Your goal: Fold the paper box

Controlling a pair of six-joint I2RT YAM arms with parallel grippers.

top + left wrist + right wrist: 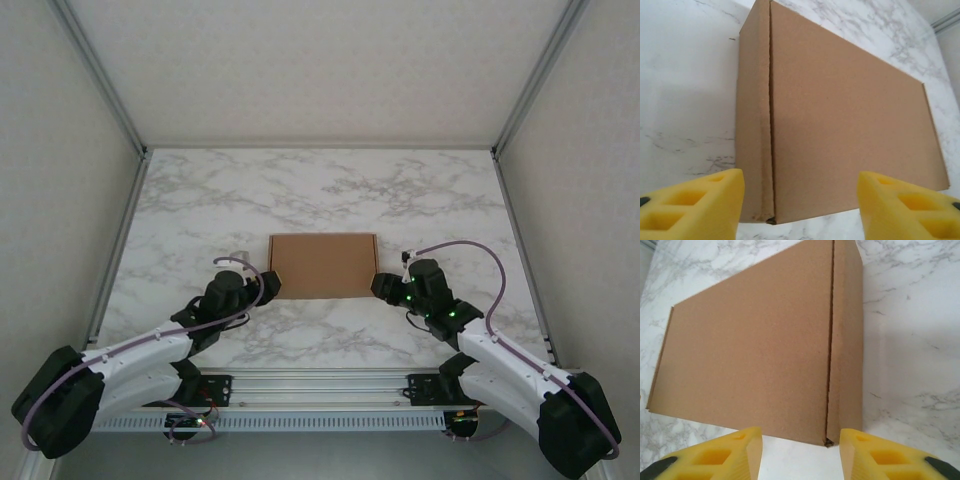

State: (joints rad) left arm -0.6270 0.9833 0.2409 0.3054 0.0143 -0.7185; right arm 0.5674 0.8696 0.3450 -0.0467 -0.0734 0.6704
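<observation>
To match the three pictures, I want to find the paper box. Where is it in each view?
Top external: the paper box lies mid-table, between the left gripper and right gripper.
Left wrist: centre and right, its narrow side face on the left.
Right wrist: centre and left, its narrow side face on the right.
Shared landmark: the marble table under the box.

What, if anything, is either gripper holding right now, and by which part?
Nothing is held. The left gripper and right gripper are both open, one at each near corner of the paper box.
</observation>
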